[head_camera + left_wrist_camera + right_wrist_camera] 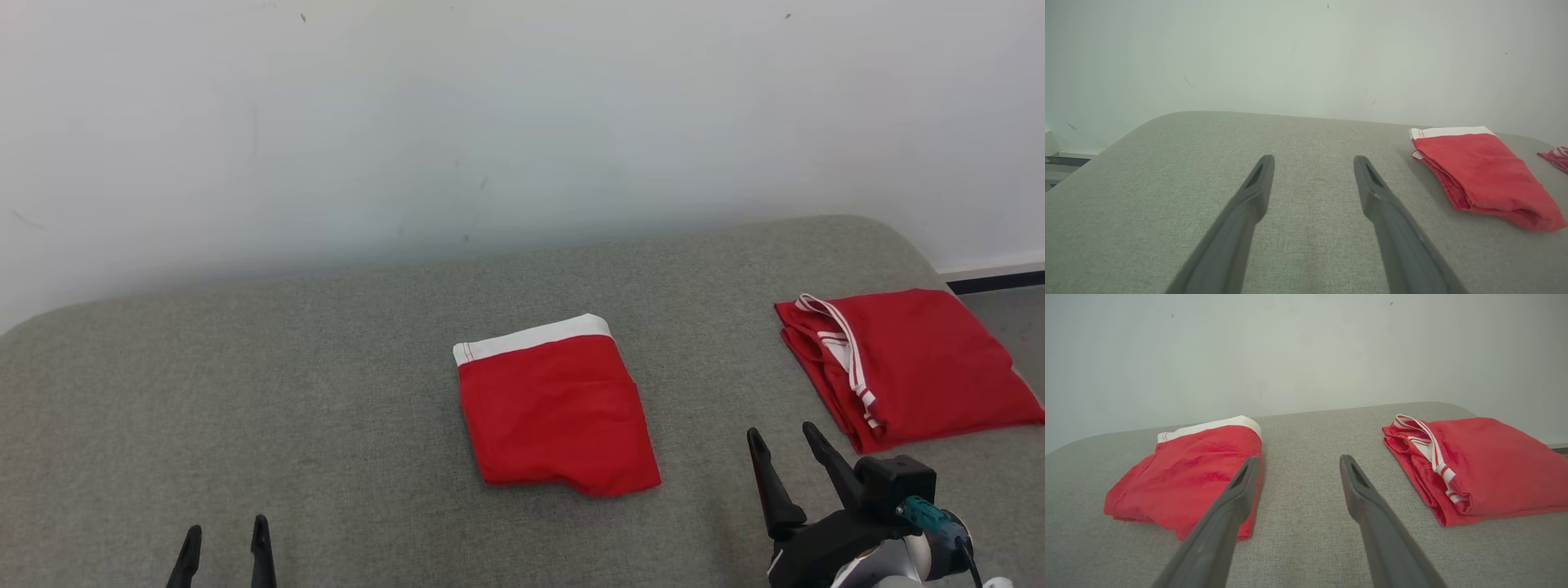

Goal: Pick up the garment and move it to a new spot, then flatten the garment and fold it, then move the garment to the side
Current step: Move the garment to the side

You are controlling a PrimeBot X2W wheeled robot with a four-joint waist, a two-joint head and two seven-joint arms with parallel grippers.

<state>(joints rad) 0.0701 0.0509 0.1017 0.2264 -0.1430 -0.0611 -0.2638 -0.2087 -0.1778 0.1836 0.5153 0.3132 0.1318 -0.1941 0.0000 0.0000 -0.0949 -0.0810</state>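
1. Grippers come nearest, both on the near side of the folded garment (555,408). The left gripper (227,524) is well off to its left and the right gripper (780,430) is near its right-hand near corner. Each has its fingers spread wide and holds nothing.
2. The folded garment, red with a white waistband along its far edge, lies flat on the grey padded surface (245,367). It looks folded already, so the step left is probably the move aside.
3. Risk: a pinch on the top layer alone would let the fold fall open on lifting. Dragging rather than lifting could bunch the cloth on the rough fabric.
4. Right of the folded garment and slightly farther, well apart from it, a second red garment (914,363) with striped trim lies near the surface's edge. Setting one on the other, or too close to that edge, could spoil both.
5. As for holders, the padded surface is what bears both pieces.
6. Beyond the folded garment stands a plain pale wall (490,122).
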